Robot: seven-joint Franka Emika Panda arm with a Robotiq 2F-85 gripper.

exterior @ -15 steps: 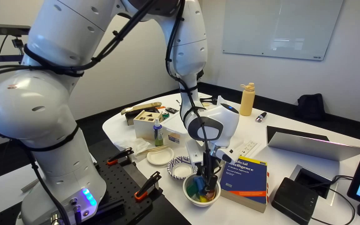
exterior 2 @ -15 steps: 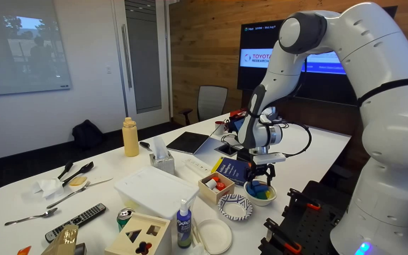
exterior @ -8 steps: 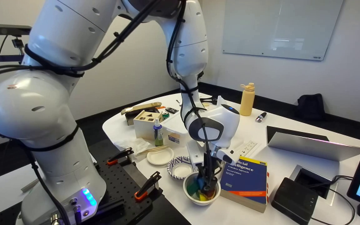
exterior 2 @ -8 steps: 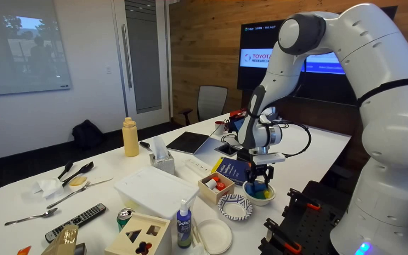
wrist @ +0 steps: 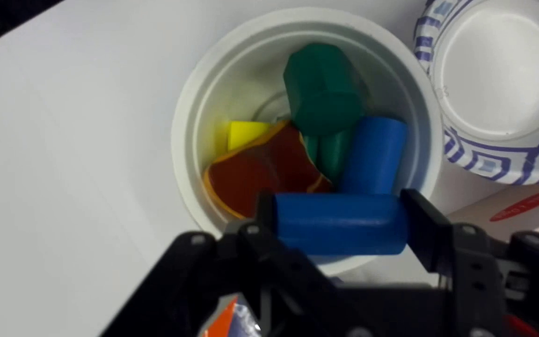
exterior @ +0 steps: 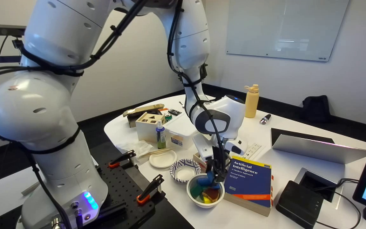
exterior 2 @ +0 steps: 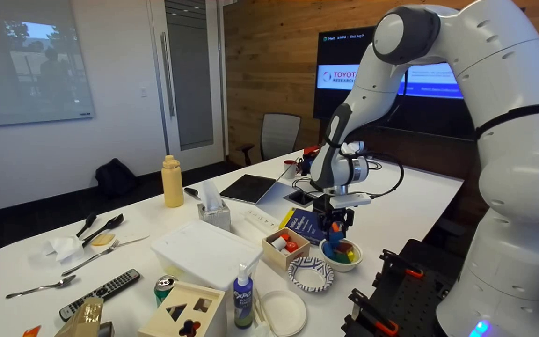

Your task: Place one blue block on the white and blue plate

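Observation:
Clear of the bowl's contents, my gripper [wrist: 342, 219] is shut on a blue block [wrist: 339, 234], its two fingers pressing the block's ends. The block lies crosswise over the near rim of the white bowl [wrist: 184, 135] in the wrist view. Inside that bowl are another blue block [wrist: 376, 150], green blocks [wrist: 323, 89], a yellow block [wrist: 246, 133] and a dark red piece [wrist: 255, 173]. The white and blue plate [wrist: 498, 70], with its patterned raised rim, stands right beside the bowl and shows in both exterior views [exterior: 184, 173], holding nothing.
A thick blue book [exterior: 249, 181] lies beside the bowl. A small wooden box [exterior 2: 293, 255] with red and white pieces stands close to the patterned plate. Beyond are a plain white plate [exterior 2: 284, 311], a spray bottle [exterior 2: 243, 302] and a lidded plastic container [exterior 2: 206, 252].
A second ago my gripper was down in the bowl with its jaws wider apart. It closed on the blue block, then rose out of the bowl with it, shifting slightly towards the book.

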